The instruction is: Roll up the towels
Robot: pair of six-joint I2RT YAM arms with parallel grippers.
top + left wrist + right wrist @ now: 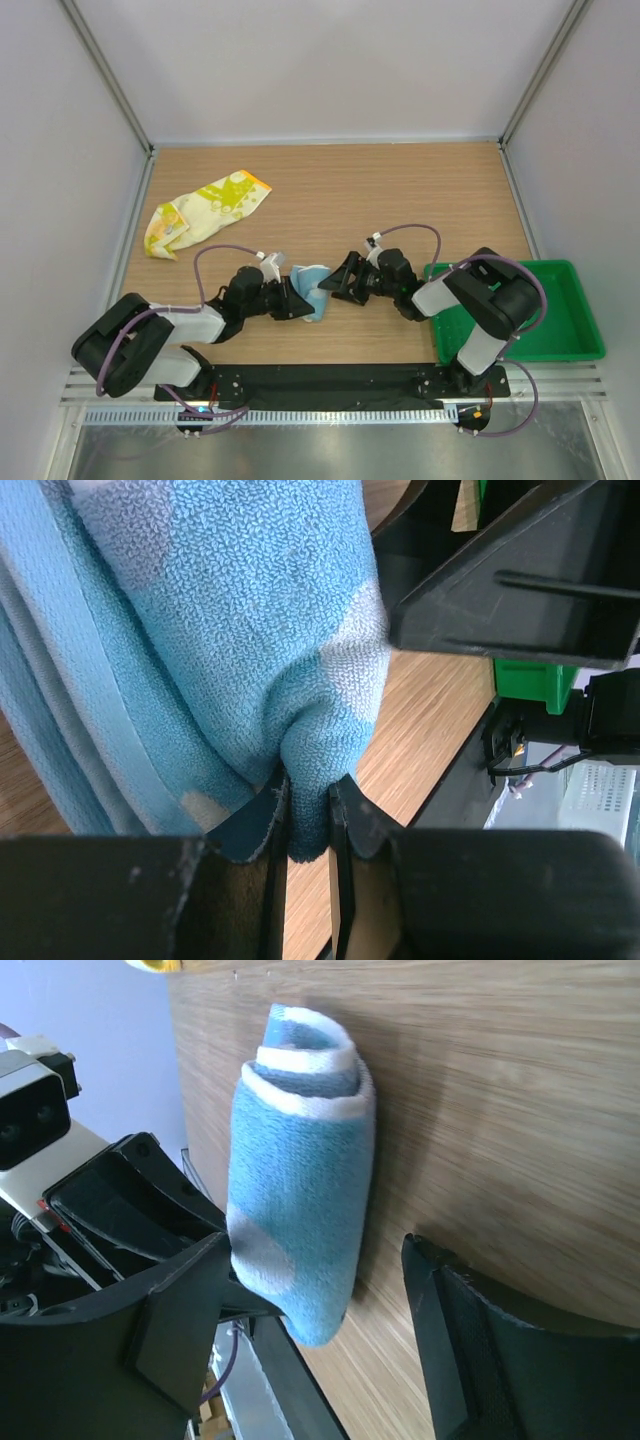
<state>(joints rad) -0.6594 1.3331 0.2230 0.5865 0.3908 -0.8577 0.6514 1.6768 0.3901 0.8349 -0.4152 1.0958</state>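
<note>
Blue towel (pixel 312 291): rolled into a short, fat tube. It lies on the tabletop (pixel 400 190) near the middle of the near edge, between the two claws. In the right wrist view the spiral of layers shows at the roll's far end, pale edging alternating with blue. A pale dot sits on the outer wrap toward the other end. The roll rests on the wood.

Left gripper (pixel 310 805): clamped on the blue towel. The left wrist view shows a fold of blue pile pinched between the two black fingers (pixel 262 830). The jaws are nearly together and cloth bulges above them. The bulk of the roll fills the upper left of that view.

Right gripper (pixel 318 1250): jaws wide apart, holding nothing. Its fingers stand either side of the end of the roll nearer its camera. The roll lies close to the finger on the left arm's side, with bare wood between it and the other finger. Whether cloth touches the closer finger cannot be told.

From above, the two claws face each other across the roll.

Yellow towel (pixel 205 213): unrolled, loosely bunched lengthwise, near the far left corner of the tabletop and well apart from both arms. It has lime-green patches and an orange tip toward the far edge.

Green tray (pixel 570 300): at the near right corner, just beside the right arm's base. That arm's elbow overhangs its left part.
</note>
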